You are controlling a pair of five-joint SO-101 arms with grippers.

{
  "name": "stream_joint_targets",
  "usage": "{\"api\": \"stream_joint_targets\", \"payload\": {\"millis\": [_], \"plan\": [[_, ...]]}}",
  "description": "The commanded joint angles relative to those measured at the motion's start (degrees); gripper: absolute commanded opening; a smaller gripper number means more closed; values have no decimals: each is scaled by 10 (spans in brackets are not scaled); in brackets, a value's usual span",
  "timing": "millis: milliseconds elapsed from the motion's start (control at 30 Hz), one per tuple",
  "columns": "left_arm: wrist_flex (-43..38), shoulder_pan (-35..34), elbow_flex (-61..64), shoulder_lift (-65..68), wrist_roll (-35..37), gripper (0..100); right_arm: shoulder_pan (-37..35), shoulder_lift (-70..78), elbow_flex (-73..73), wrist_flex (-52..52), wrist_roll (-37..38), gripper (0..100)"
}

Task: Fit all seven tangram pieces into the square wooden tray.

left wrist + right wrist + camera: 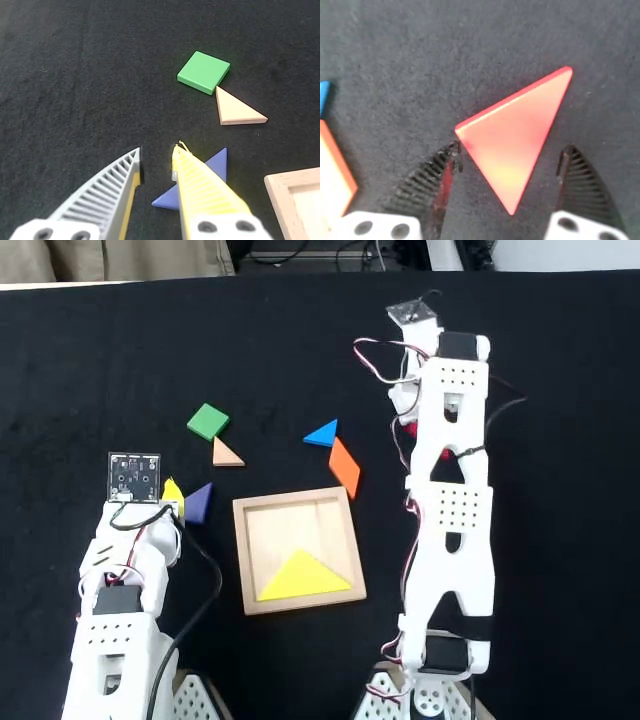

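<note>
Seven tangram pieces are lying out: one large yellow triangle (300,577) is sitting in the square wooden tray (240,550), long edge along the near wall, apex pointing away from the arms. One green square (208,421), one tan triangle (226,453), one blue triangle (322,433), one orange parallelogram (344,466) slanting lengthwise toward the tray's far right corner, and one indigo triangle (197,503) are resting on the black cloth (560,390). The seventh, a red triangle (520,125), is showing whole in the right wrist view, where the right gripper (511,149) is spreading wide around it, while in the high view that arm is covering most of it; the left gripper (156,155) is standing narrowly parted, holding nothing, beside the indigo triangle.
</note>
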Motion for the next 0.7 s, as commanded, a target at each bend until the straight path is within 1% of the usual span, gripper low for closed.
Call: {"api": "stream_joint_targets", "payload": {"millis": [0,133,200,300,433,600,667], "plan": [[-13,5,-4,-6,-4,116,-27,-36,-27,-41,-5,297],[-13,5,-4,-6,-4,116,-12,-2,-23,-155,-2,296],[-13,5,-4,-6,-4,116,-5,15,-24,-164,4,296],[-13,5,-4,-6,-4,116,3,39,-22,-139,54,296],[-13,5,-4,-6,-4,116,16,65,-29,-62,120,296],[-13,5,-4,-6,-4,116,34,58,-43,25,146,296],[-13,5,-4,-6,-4,116,40,44,-13,22,157,296]]}}
